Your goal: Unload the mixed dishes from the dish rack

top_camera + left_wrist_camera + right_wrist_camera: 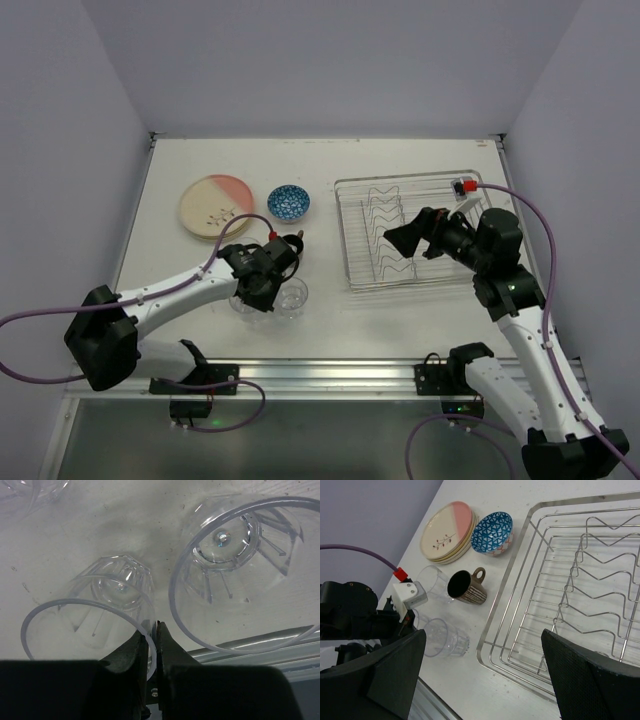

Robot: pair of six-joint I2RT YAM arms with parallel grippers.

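My left gripper (155, 630) is pinching the rim of a clear tumbler (112, 587) on the table (420, 330), just beside a second tumbler (230, 545). My right gripper (395, 240) hangs spread wide over the dish rack (347, 240); plates (215, 205), bowl (288, 202) and mug (467, 587) sit left of it

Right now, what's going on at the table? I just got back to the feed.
The left tool is pinched on the rim of a clear tumbler that looks set down on the table, among other tumblers near the front edge. The right tool hangs wide open over the dish rack, holding nothing. No dishes show in the rack; the plates, blue bowl and brown mug already sit on the table beside it.
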